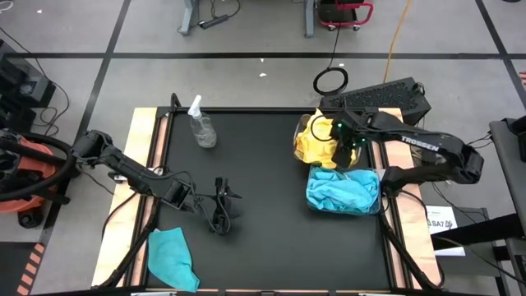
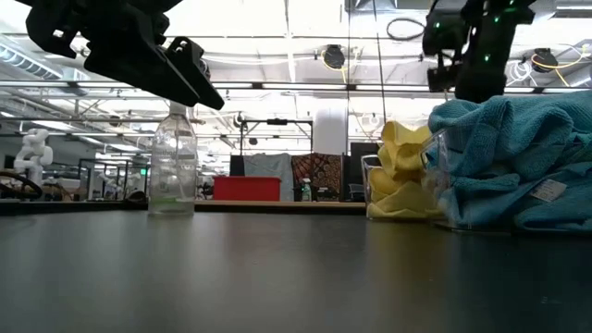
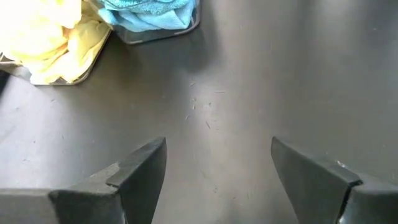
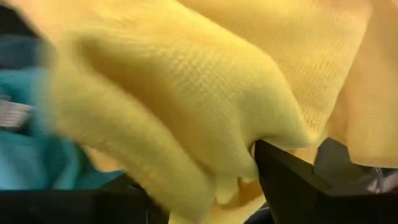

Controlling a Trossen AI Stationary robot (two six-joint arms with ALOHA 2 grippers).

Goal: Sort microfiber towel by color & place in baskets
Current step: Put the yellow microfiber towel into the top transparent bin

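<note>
My right gripper (image 1: 341, 148) is open, low over the heap of yellow towels (image 1: 316, 141) in the far clear basket (image 3: 59, 78) at the table's right side. A yellow fold (image 4: 186, 93) fills the right wrist view and bulges between the fingers. The near basket (image 3: 155, 34) holds a heap of teal towels (image 1: 343, 191). One teal towel (image 1: 170, 256) lies flat on the table's near left corner. My left gripper (image 1: 223, 210) is open and empty above the bare table, left of centre; its two fingers (image 3: 140, 171) stand wide apart. My right gripper comes at the yellow heap from above. A fold of yellow towel (image 4: 239, 155) lies between its spread fingers and against the inner side of one finger (image 4: 283, 177). The rest of the towel lies on the heap in the basket. One layer or several, I cannot tell.
A clear spray bottle (image 1: 201, 127) stands upright at the table's far left. The black table top (image 1: 263, 214) lies bare between the two arms. The two baskets stand side by side along the right edge.
</note>
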